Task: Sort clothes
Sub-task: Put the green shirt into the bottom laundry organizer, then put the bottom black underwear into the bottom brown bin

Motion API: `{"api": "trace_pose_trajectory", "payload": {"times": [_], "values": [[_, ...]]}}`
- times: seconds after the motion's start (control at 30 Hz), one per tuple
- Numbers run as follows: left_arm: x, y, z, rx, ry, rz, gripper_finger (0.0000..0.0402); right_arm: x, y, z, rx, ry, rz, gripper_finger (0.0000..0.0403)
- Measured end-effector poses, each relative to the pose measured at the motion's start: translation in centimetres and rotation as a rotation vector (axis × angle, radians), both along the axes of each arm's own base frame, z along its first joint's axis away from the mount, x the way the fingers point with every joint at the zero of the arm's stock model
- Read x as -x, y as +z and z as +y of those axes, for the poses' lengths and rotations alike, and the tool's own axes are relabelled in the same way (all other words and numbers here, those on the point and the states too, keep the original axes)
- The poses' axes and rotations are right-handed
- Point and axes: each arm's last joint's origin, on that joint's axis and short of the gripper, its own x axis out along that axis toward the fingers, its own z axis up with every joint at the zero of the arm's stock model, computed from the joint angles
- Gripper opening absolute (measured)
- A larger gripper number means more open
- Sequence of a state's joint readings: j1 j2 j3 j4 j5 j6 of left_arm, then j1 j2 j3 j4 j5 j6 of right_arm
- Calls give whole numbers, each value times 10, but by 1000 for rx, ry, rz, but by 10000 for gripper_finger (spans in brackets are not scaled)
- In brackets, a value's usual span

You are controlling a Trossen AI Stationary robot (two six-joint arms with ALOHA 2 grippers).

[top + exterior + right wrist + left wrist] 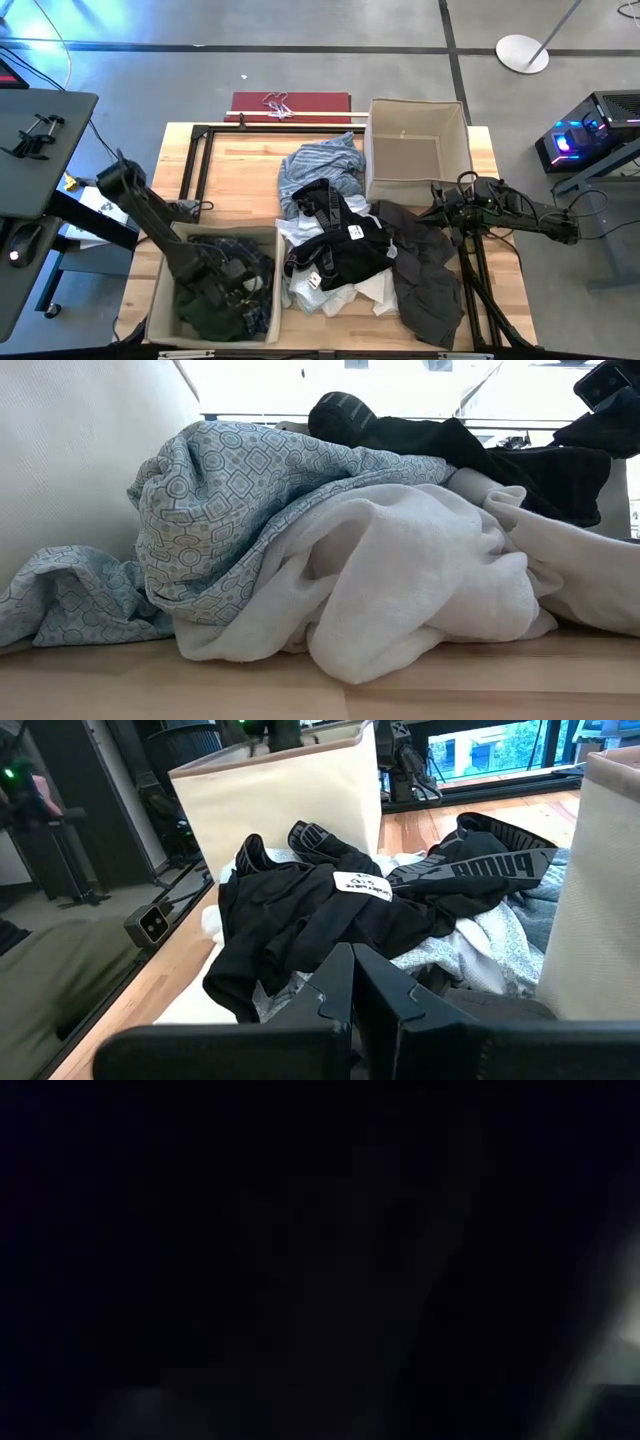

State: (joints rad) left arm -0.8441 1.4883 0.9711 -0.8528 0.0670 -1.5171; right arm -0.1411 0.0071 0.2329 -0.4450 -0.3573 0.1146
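Observation:
A pile of clothes lies mid-table: a light blue patterned shirt (320,165), a black garment (335,235) with white labels, small white pieces (330,295) and a charcoal grey piece (425,270). In the near-left beige box (160,310) lie a dark green top (210,312) and a navy-white plaid shirt (258,262). My left gripper (228,278) reaches down into this box among the garments, and its wrist view is dark. My right gripper (352,965) is shut and empty. It hovers at the pile's right side (437,208), pointing toward the black garment (330,910).
An empty beige box (415,150) stands at the far right, close to my right arm. A black metal frame (200,165) lies at the far left, a dark red flat piece (290,103) beyond the far edge, and black stand legs (480,290) at the near right.

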Motion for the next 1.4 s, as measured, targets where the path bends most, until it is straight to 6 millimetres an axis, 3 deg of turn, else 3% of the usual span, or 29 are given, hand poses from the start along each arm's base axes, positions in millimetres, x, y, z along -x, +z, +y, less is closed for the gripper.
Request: {"api": "trace_pose_trajectory", "payload": {"times": [0.33, 0.47, 0.57, 0.73, 0.93, 1.2, 1.4], "values": [[9, 102, 11, -78, 42, -303, 110, 0, 0, 0, 0, 0, 0, 0], [12, 131, 17, -264, -45, -568, 110, 0, 0, 0, 0, 0, 0, 0], [11, 141, 21, -472, -118, -753, 110, 0, 0, 0, 0, 0, 0, 0], [6, 145, 27, -806, -94, -920, 110, 0, 0, 0, 0, 0, 0, 0], [-1, 124, 36, -1057, 44, -1023, 110, 0, 0, 0, 0, 0, 0, 0], [0, 85, 36, -1008, 54, -993, 108, 0, 0, 0, 0, 0, 0, 0], [-13, 91, 16, -876, -130, -996, 92, 0, 0, 0, 34, -1, -8, 0]]}}
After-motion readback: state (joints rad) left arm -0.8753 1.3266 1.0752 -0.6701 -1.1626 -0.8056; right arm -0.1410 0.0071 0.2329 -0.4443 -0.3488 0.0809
